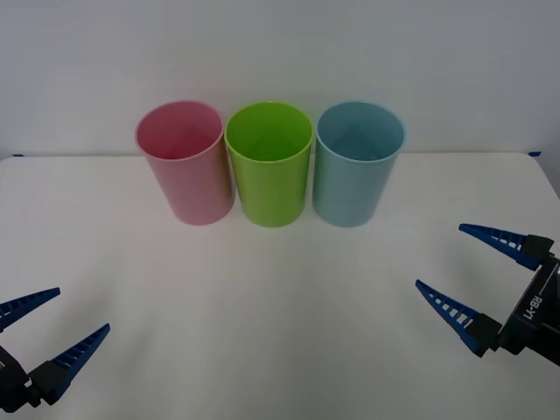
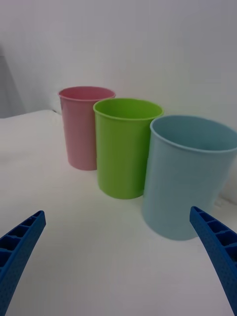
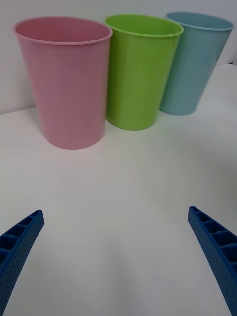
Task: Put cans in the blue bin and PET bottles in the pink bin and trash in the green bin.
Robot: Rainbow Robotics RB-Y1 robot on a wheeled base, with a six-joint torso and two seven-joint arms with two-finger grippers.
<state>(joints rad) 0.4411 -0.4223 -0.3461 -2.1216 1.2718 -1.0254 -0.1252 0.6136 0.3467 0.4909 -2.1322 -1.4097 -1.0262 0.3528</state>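
A white counter [image 1: 262,289] carries three tall bins standing upright in a row at its far side, each just beside the next: the pink bin [image 1: 184,166] on the left, the green bin [image 1: 269,166] in the middle, the blue bin [image 1: 357,166] on the right. Nearer, the left pincer [image 1: 52,319] and right pincer [image 1: 468,262] hover wide apart, holding nothing.
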